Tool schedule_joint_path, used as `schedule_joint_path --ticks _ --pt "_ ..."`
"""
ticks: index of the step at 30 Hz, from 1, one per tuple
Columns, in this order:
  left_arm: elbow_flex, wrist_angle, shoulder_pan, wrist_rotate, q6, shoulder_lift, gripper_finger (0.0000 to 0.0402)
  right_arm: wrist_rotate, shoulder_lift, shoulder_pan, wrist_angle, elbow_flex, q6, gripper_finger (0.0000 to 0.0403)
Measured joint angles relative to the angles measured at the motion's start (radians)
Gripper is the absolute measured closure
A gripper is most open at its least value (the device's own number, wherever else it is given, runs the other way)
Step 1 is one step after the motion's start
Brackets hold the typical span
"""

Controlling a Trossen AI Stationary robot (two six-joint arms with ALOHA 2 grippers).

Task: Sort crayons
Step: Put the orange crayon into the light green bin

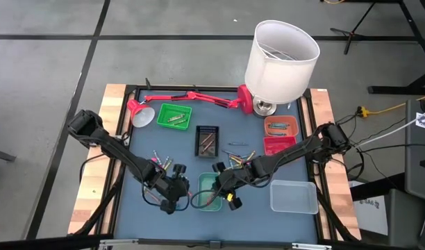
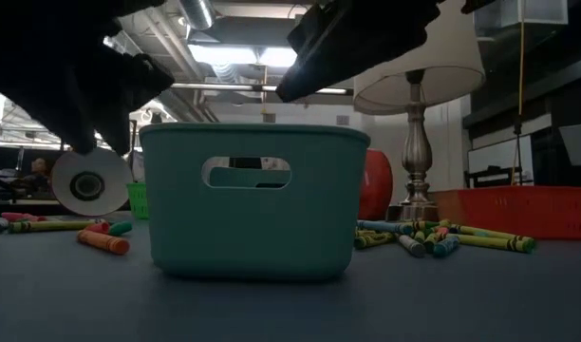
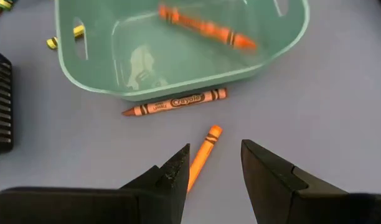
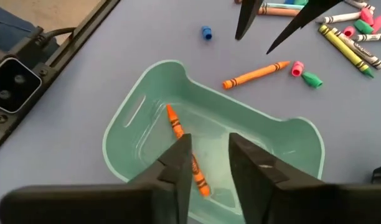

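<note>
A teal tray [image 1: 209, 194] stands near the table's front, and one orange crayon [image 4: 184, 149] lies on its floor. My right gripper [image 4: 209, 149] hangs open just above that crayon, over the tray, holding nothing. Left of the tray, my left gripper [image 3: 215, 155] is open and points down at an orange crayon [image 3: 202, 155] lying on the mat, one finger on either side of the crayon's near part. A second orange crayon [image 3: 175, 104] rests against the tray's outer wall. Loose crayons lie in two heaps [image 1: 160, 163] [image 1: 240, 160] farther back.
Behind the heaps stand a green tray [image 1: 174, 116], a dark tray [image 1: 207, 139], an orange tray [image 1: 280, 125] and a red tray [image 1: 278, 144]. A clear tray [image 1: 294, 196] sits at the front right. A red desk lamp [image 1: 192, 97] and a white-shaded lamp [image 1: 282, 59] stand at the back.
</note>
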Motion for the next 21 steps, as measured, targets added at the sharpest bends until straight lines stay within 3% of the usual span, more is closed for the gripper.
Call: schedule_joint_path --ticks 5,13,21 --pt "0.0 -0.001 0.005 -0.002 0.017 0.048 0.0273 0.0 0.0 0.0 0.0 0.0 0.0 0.0277" --pt "0.0 -0.002 0.042 0.002 0.017 0.133 0.0273 0.0 0.0 0.0 -0.001 0.0 0.0 0.0278" --pt "0.003 0.001 0.077 0.099 0.017 0.177 0.0273 0.0 -0.029 0.0 -0.107 0.029 0.001 0.0278"
